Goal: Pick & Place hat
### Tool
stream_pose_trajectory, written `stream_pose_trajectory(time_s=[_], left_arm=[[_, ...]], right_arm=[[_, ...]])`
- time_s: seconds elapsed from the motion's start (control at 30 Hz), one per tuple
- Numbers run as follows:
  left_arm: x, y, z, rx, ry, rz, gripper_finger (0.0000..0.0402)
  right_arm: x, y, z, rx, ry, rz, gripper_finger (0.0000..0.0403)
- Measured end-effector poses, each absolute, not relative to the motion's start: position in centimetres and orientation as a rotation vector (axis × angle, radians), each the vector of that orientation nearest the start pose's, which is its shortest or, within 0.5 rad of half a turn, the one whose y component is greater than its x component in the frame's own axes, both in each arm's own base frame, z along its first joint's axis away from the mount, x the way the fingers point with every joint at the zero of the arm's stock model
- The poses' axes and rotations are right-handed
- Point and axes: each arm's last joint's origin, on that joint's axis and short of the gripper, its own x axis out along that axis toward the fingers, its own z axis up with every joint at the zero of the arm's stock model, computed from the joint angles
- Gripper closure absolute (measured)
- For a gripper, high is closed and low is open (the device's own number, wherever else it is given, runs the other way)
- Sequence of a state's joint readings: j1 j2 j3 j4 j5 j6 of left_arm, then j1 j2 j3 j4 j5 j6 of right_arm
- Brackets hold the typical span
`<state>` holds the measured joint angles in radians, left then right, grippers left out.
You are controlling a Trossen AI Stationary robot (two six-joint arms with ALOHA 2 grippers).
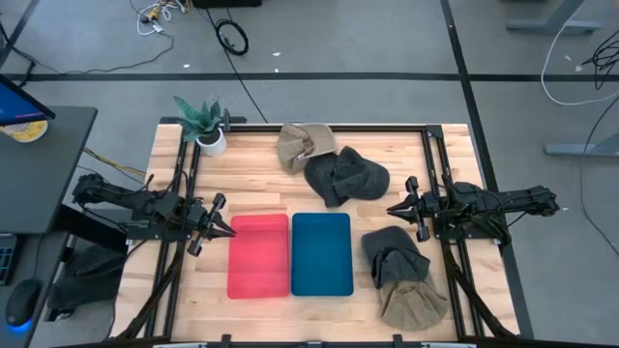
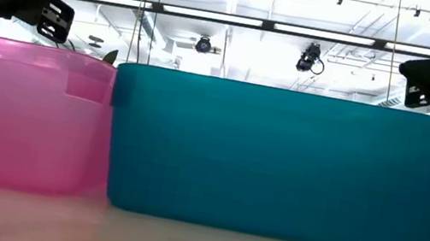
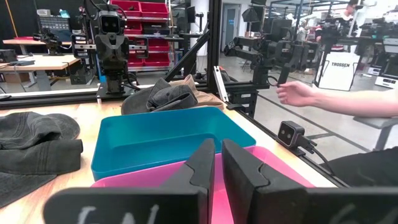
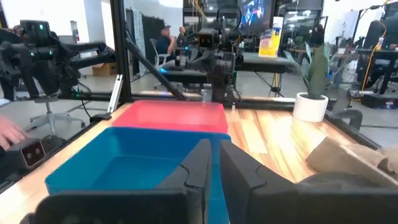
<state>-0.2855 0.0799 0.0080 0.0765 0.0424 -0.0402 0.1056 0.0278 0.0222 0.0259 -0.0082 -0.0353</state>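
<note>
On table centre: pink bin [image 1: 258, 255] left, blue bin [image 1: 321, 253] right, touching. Left gripper [image 1: 224, 229] hovers at the pink bin's left edge, fingers clenched, empty. Right gripper [image 1: 395, 208] likewise, between the hats. Far: tan hat [image 1: 302, 145], dark hat [image 1: 346, 177]. Near right: dark hat [image 1: 395, 256] apparently overlapping an olive hat [image 1: 414, 303].

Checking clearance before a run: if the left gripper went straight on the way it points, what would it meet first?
Probably the pink bin, just ahead of the shut left gripper, unless it clears the rim.
</note>
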Motion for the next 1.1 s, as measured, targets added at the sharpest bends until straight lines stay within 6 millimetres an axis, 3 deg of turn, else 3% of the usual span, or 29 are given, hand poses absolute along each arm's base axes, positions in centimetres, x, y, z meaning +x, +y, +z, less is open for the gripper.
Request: stream_pose_trajectory(time_s=[0.43, 0.87, 1.1], left_arm=[[9.8, -3.0, 16.7, -0.04, 0.002, -0.328, 0.0367], [9.8, -3.0, 16.7, -0.04, 0.002, -0.328, 0.0367], [9.8, -3.0, 16.7, -0.04, 0.002, -0.328, 0.0367]], right_arm=[[8.2, 0.9, 22.2, -0.158, -0.588, 0.054, 0.0365], [7.1, 0.8, 23.6, -0.176, -0.768, 0.022, 0.0365], [4.8, 0.5, 25.4, -0.137, -1.064, -0.008, 0.0365]])
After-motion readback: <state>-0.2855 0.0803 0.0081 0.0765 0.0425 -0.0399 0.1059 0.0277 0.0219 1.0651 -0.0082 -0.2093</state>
